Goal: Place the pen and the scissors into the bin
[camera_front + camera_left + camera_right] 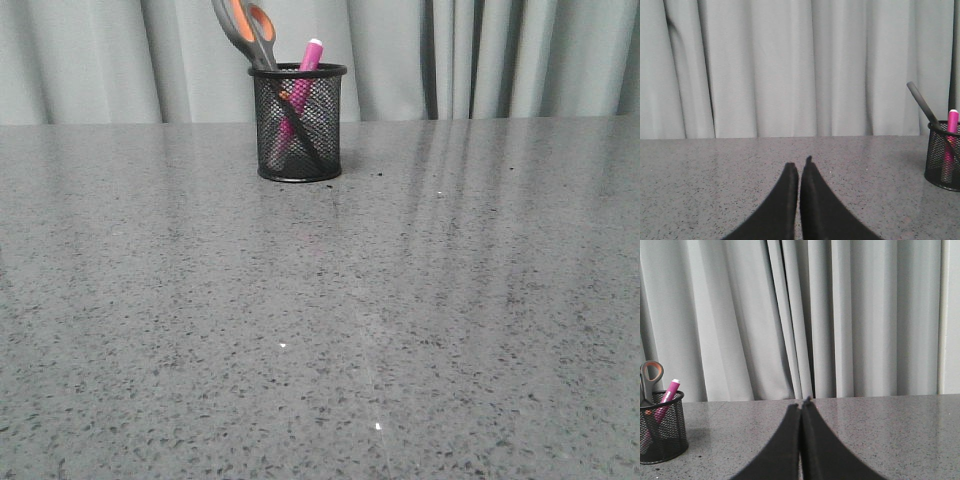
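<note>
The black mesh bin (298,124) stands upright at the far middle of the table. The scissors (247,30) stand in it, grey and orange handles up, leaning left. The pink pen (304,65) stands in it too, its tip above the rim. The bin also shows in the left wrist view (943,156) and the right wrist view (661,426). My left gripper (800,166) is shut and empty, low over the table, well to the side of the bin. My right gripper (800,405) is shut and empty, also away from the bin. Neither gripper shows in the front view.
A grey speckled stone table (320,320) fills the front view. Pale grey curtains (480,55) hang right behind its far edge.
</note>
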Robot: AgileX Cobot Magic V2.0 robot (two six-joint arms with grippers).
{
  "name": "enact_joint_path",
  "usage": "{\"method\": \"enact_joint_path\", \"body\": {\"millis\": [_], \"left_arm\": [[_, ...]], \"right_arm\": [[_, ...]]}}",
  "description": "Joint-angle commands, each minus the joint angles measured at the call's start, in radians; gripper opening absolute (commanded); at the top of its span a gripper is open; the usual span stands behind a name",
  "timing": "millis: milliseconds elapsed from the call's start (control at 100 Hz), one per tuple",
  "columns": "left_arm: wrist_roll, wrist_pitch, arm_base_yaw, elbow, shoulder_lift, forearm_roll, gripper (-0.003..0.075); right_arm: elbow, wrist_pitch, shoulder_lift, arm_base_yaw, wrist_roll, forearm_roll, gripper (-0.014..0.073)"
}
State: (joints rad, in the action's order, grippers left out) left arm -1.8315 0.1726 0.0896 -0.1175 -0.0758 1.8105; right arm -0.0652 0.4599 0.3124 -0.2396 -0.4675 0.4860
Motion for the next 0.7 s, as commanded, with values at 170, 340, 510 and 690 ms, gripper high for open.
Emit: {"method": "enact_joint_path", "body": {"millis": [170, 340, 510, 690], "left_arm": [[0.065, 0.009, 0.004, -0.030, -0.009, -0.052, -0.0019], [0.826, -0.057, 0.004, -0.058, -0.009, -0.801, -0.0019], [1.593, -0.138, -0.027, -0.058, -0.009, -1.551, -0.0019], [1.739, -0.145, -0.104, -0.013, -0.009, -1.734, -0.0019]], "right_arm": [[-0.025, 0.060, 0.004, 0.006, -0.008, -0.014, -0.0069], [-0.025, 0.060, 0.004, 0.006, -0.008, -0.014, -0.0069], [-0.025, 0.060, 0.004, 0.006, -0.008, -0.014, -0.0069], [-0.025, 0.060, 0.004, 0.006, -0.008, -0.014, -0.0069]]}}
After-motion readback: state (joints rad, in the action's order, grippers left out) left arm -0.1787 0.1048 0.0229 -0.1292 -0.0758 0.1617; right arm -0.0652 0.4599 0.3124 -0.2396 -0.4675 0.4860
